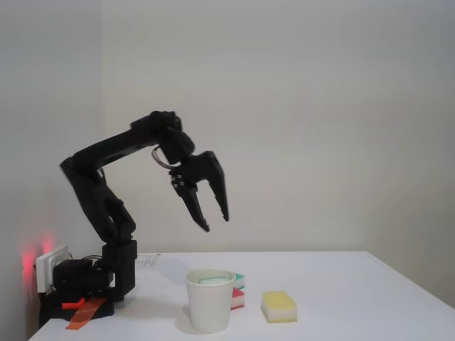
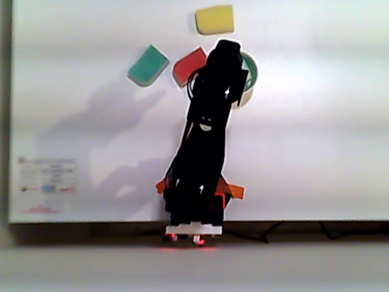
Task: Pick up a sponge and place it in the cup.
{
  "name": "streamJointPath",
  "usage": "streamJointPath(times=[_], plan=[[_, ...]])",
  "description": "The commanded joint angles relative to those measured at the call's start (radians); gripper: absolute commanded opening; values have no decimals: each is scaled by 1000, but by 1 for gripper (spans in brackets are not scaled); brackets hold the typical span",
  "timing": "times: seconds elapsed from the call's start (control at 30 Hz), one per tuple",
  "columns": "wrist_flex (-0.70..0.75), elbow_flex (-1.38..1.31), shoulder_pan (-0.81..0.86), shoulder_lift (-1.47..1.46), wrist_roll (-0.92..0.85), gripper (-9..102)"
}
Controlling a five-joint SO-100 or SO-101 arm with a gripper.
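Above the white table (image 1: 341, 284) the black arm (image 1: 106, 153) stood folded, elbow back over its base, wrist pitched fwd and down, w/ the gripper (image 1: 217, 220) spread wide and empty, hanging well above the paper cup (image 1: 210, 302). A teal sponge (image 1: 211, 280) sat inside the cup, so the placing looked done. Risk, as I judged it: a low retreat could clip the rim and tip the light cup. Other teal sponge (image 2: 148, 66), red block (image 2: 189, 64) and yellow sponge (image 2: 214, 19) lay near, maybe tempting a wrong repeat pick.
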Motion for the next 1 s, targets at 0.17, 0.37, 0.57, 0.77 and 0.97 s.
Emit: streamJointPath(times=[0.17, 0.37, 0.57, 0.77, 0.97], plan=[[-181, 620, -83, 517, 20, 0], [-186, 974, -132, 845, 20, 0], [-124, 1161, -150, 1029, 0, 0], [-40, 1236, -118, 1054, -2, 0], [104, 1243, -106, 1052, 64, 1]])
